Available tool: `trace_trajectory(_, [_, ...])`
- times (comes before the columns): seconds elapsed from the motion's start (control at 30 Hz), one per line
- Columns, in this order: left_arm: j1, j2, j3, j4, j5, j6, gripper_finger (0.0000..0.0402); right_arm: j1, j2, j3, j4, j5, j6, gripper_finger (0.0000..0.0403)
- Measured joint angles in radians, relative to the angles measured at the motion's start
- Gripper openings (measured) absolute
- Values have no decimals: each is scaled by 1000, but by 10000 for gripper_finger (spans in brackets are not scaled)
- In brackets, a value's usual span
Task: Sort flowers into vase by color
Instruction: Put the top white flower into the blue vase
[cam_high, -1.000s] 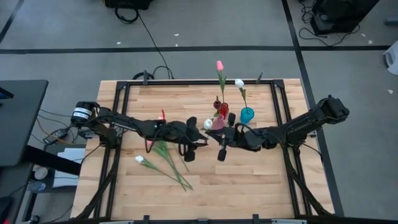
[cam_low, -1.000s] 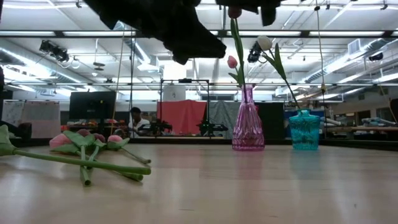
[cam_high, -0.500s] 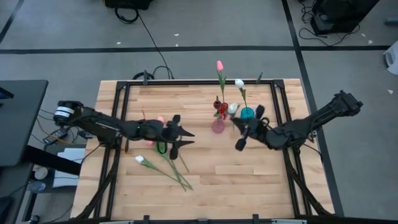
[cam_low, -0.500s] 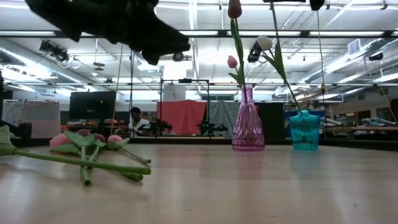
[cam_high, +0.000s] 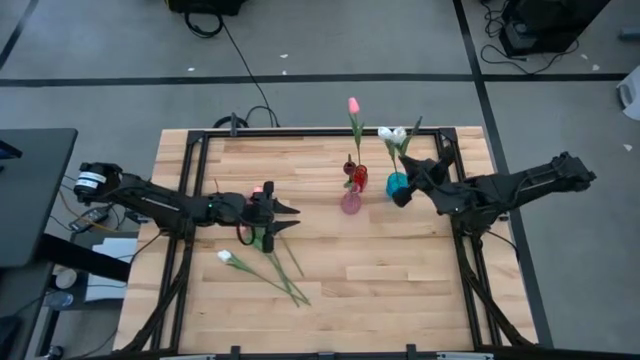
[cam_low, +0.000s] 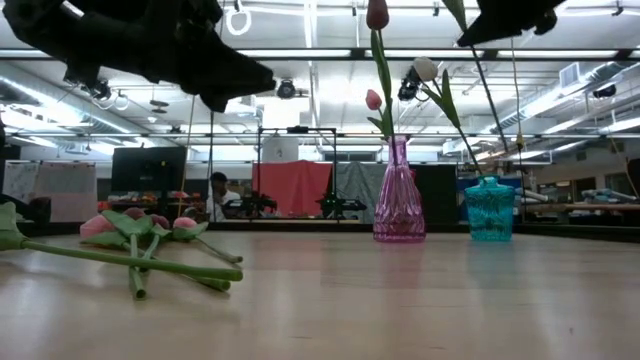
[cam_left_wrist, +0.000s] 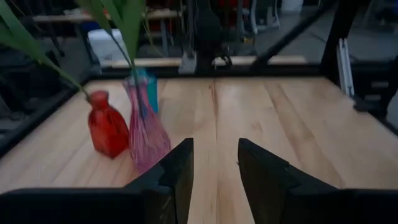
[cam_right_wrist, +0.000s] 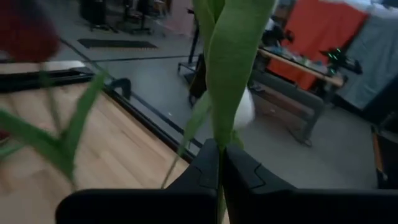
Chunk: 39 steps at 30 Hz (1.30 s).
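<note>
right gripper (cam_high: 401, 193) pinching white tulip (cam_high: 397, 133) stem above teal vase (cam_high: 397, 184).

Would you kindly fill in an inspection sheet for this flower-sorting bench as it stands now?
Surface: wooden table, bare at the near edge.
Job's things: pink vase, red vase and teal vase standing apart; loose tulips lying flat.
Clutter: nothing seen.
Grippers: left gripper above the loose tulips, fingers apart, empty; right gripper by the teal vase, shut on a white tulip.
Cables: black cable on the floor behind.
Surroundings: workshop; a seated person far off.
</note>
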Motion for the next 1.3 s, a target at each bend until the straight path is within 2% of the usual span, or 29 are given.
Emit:
trace_trajectory(0.2, [0, -9, 1, -10, -24, 2, 131, -61, -44, -95, 43, -29, 10, 13])
trace_trajectory(0.33, [1, -8, 1, -25, -39, 1, 132, -84, -91, -177, 181, -52, -43, 13])
trace_trajectory(0.53, [2, -8, 1, -36, -55, -1, 132, -118, -160, -287, 508, -106, -243, 13])
trace_trajectory(0.67, [2, -8, 1, -41, -55, -1, 132, -149, -182, -345, 600, -125, -294, 13])
trace_trajectory(0.93, [2, -7, 1, -51, -56, -2, 132, -205, -186, -461, 625, -141, -189, 15])
trace_trajectory(1.07, [2, -7, 1, -52, -56, -2, 132, -223, -186, -501, 620, -205, -115, 41])
trace_trajectory(1.17, [2, -7, 1, -53, -56, -4, 132, -241, -185, -472, 519, -286, -53, 77])
trace_trajectory(1.3, [2, -7, 1, -73, -56, -6, 132, -258, -185, -327, 259, -402, 61, 129])
